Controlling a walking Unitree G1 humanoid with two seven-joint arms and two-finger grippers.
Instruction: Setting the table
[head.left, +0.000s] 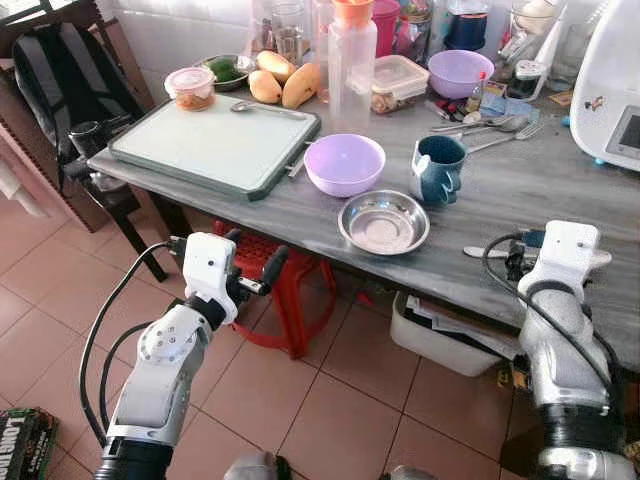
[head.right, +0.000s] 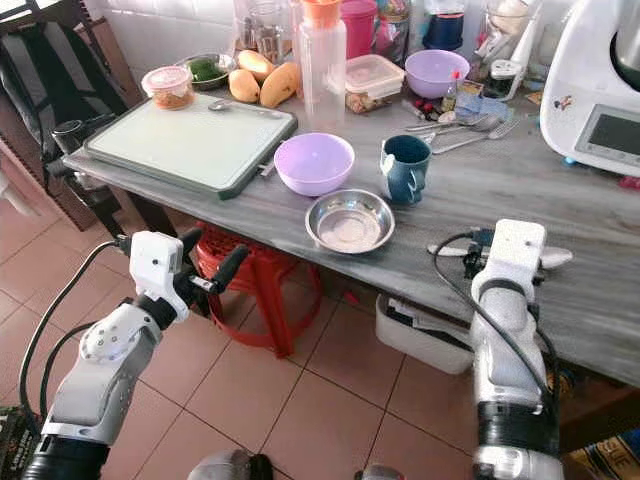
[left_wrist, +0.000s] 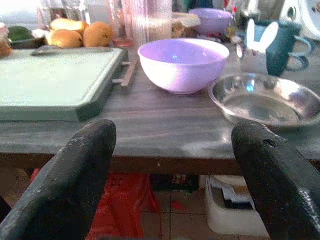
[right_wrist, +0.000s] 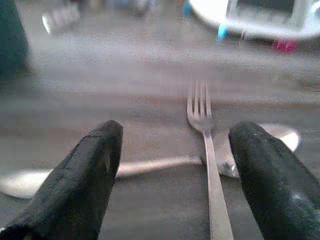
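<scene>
Right gripper (right_wrist: 172, 165) spread over fork (right_wrist: 210, 150), spoon (right_wrist: 150, 167) (seemingly) crossing beneath, left gripper (left_wrist: 172, 165) open in front of table edge (left_wrist: 150, 162)

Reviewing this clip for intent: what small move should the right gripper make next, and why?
Probably lower the right gripper and close on the fork. Its fingers are open just above the table, the fork handle lies between them, crossing a spoon, and the steel dish has no cutlery beside it.
</scene>
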